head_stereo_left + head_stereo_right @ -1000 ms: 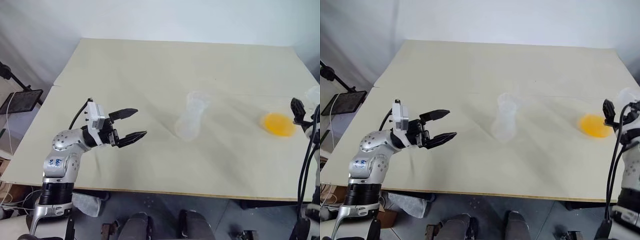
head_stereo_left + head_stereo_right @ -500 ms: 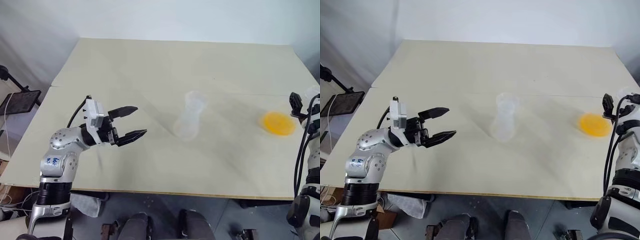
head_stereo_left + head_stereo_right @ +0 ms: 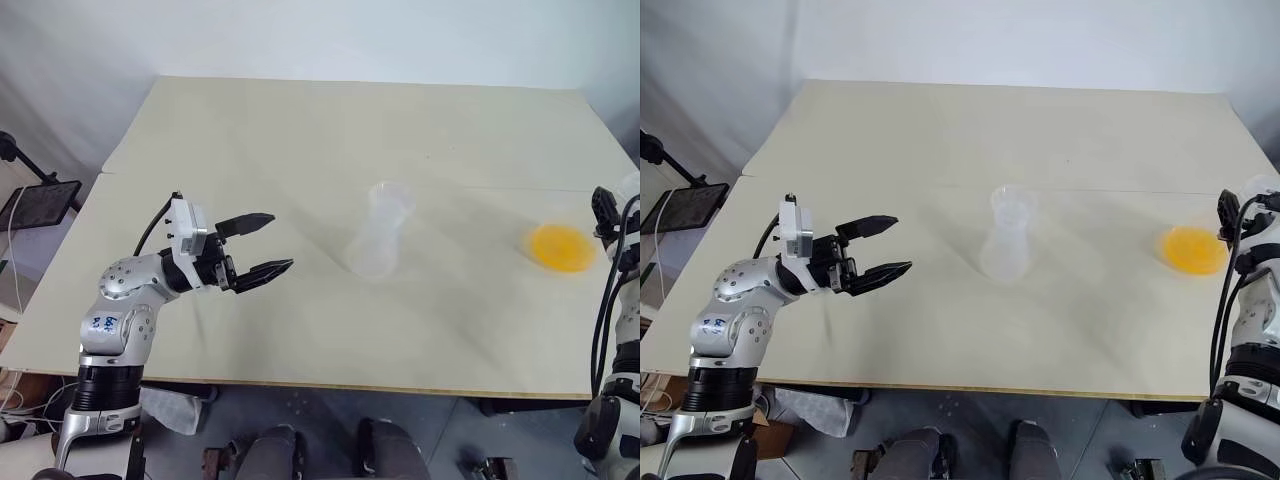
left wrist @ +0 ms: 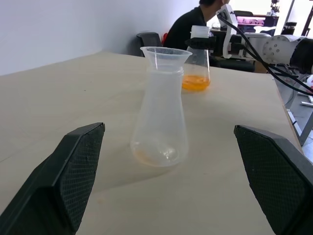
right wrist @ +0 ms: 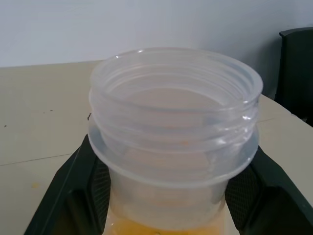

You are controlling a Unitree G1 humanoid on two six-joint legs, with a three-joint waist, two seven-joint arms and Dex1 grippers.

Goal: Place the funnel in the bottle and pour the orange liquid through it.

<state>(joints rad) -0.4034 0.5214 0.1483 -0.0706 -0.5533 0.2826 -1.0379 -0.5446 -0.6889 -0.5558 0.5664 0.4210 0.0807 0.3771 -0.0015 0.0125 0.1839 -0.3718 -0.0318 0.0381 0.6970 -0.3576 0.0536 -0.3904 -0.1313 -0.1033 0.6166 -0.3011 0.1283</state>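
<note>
A clear conical flask (image 3: 378, 250) stands mid-table with the flared clear funnel (image 4: 166, 55) seated in its neck. The translucent bottle (image 5: 173, 142) stands upright near the table's right edge, and the orange liquid (image 3: 560, 247) lies in its bottom. My right gripper (image 5: 171, 147) holds the bottle just under its threaded mouth, one black finger pressed against each side of the neck. My left gripper (image 3: 280, 242) hovers over the table to the left of the flask. It points at the flask with its fingers wide open and nothing between them.
The bottle stands close to the table's right edge (image 3: 625, 300). Beyond the table's right side a person in dark clothes (image 4: 188, 27) sits by a dark chair. A black stand (image 3: 40, 200) is off the table's left side.
The right gripper's fingers have closed in on the bottle's neck. The left arm, flask and funnel have not moved.
</note>
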